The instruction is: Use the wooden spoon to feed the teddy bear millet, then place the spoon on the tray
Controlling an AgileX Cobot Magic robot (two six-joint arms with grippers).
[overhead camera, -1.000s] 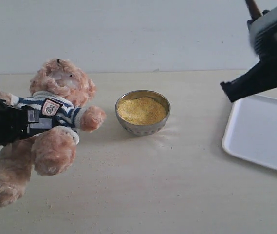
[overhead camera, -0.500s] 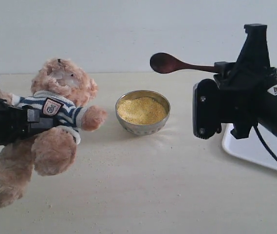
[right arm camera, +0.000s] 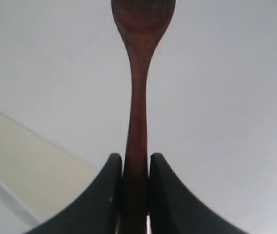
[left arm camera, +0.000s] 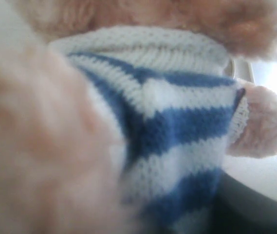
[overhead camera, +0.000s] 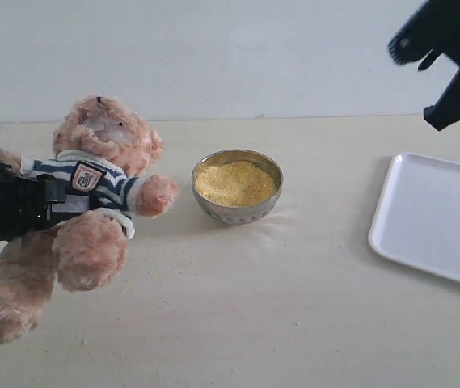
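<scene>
- Right wrist view shows the right gripper (right arm camera: 136, 163) closed narrow on the spoon (right arm camera: 138, 97), low on the thin handle; the scoop end is cut by the frame edge, so I cannot tell if it carries grain
- On the exterior view that arm sits high at the right, above the tray (overhead camera: 432, 218) and well apart from the millet (overhead camera: 235, 182) in its bowl (overhead camera: 237, 212)
- I judge the spoon light, stiff and glossy, so it could twist between the pads; a hold this far back gives reach but little say over tilt
- My left gripper (overhead camera: 52, 202) is clamped across the striped shirt of the bear (overhead camera: 104, 137); it is soft and squashy, so the torso seems the sound place to hold
- Millet is loose and will spill off a tilted scoop
</scene>
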